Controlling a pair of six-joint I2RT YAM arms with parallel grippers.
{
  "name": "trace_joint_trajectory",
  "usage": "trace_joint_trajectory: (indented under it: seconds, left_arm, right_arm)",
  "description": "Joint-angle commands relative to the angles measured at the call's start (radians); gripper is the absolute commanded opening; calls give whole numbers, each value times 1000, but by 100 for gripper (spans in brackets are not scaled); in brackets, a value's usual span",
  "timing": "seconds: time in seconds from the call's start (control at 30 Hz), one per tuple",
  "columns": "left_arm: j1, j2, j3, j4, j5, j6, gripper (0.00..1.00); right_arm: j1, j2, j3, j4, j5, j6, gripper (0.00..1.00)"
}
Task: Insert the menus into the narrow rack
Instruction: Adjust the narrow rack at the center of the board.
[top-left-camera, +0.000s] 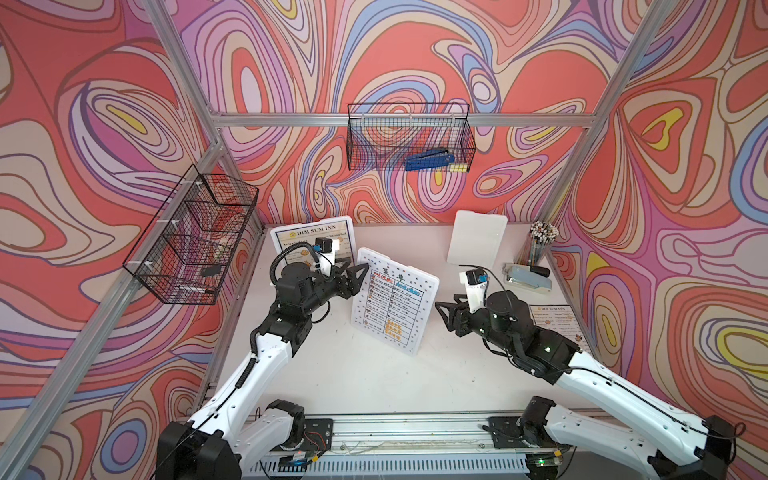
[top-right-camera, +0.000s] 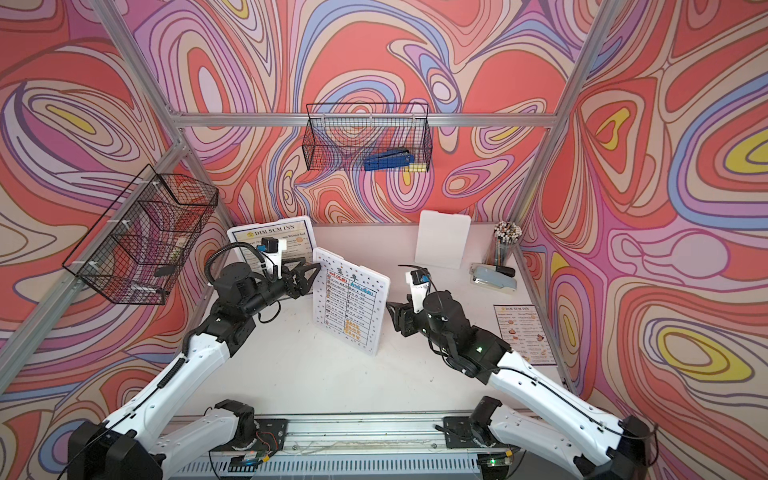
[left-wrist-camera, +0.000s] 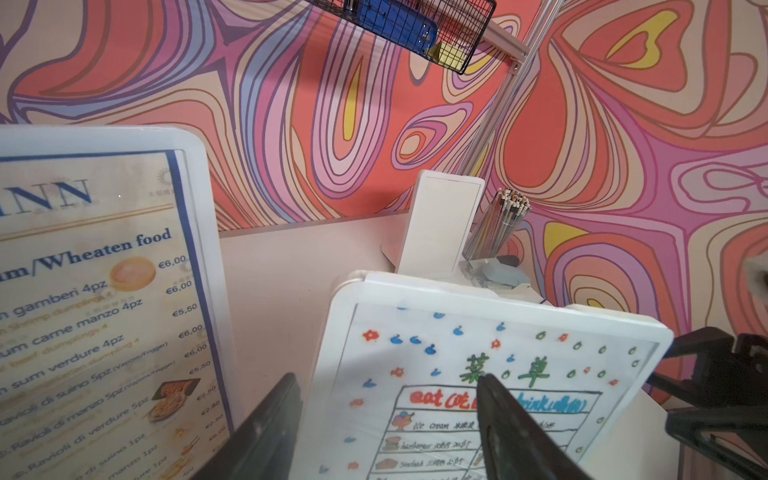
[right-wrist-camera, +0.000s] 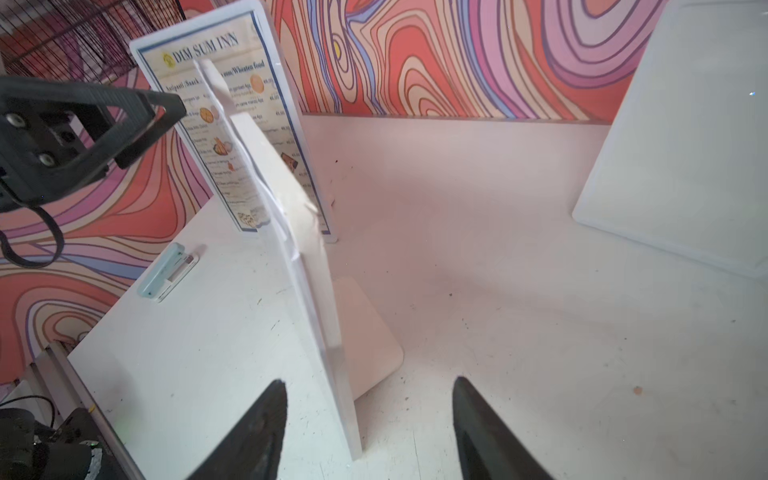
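A: Quick, L to R, all vs the white menu (top-left-camera: 390, 305)?
B: Behind it to the L: big DIM SUM INN menu (top-left-camera: 299, 241), upright. Just beside its top L edge: left gripper (top-left-camera: 360, 279), jaws wide, empty. Contact unclear.
A: The menu itself?
B: Upright btwn the grippers, long axis up, leaning back a bit.
A: R side?
B: right gripper (top-left-camera: 444, 313), wide, empty, near its R edge w/ a gap. Well to the R: small DIM SUM INN menu (top-left-camera: 561, 322), flat. Left arm's nearer, I'd judge.

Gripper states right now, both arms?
Left gripper: open, holding nothing.
Right gripper: open, holding nothing.
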Motion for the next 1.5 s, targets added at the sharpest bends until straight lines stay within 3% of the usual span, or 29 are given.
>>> trace_joint_trajectory:
  seconds: [0.0,0.2,0.5,0.63,0.9,1.47]
  left_arm:
    - [0,-5,41,-14,-22,0,70]
    - [1,-14,54,-32,-19,4,70]
    - [-5,-34,101,-81,44,-31,71]
    - [-83,-54,143,-123,8,8,72]
    - [-211,-49,173,-105,-27,27,72]
    - [-257,49,222,-73,-65,19,72]
  right_arm:
    - [2,112,-1,110,-86,5,63]
    - [-46,203,-12,173,-89,18,63]
    - [-229,336,-49,314,-270,-21,59]
    - [-259,402,-27,375,-324,-29,59]
    - [-258,630,72,460,-401,-33,53]
    - [-77,896,203,579,-371,42,52]
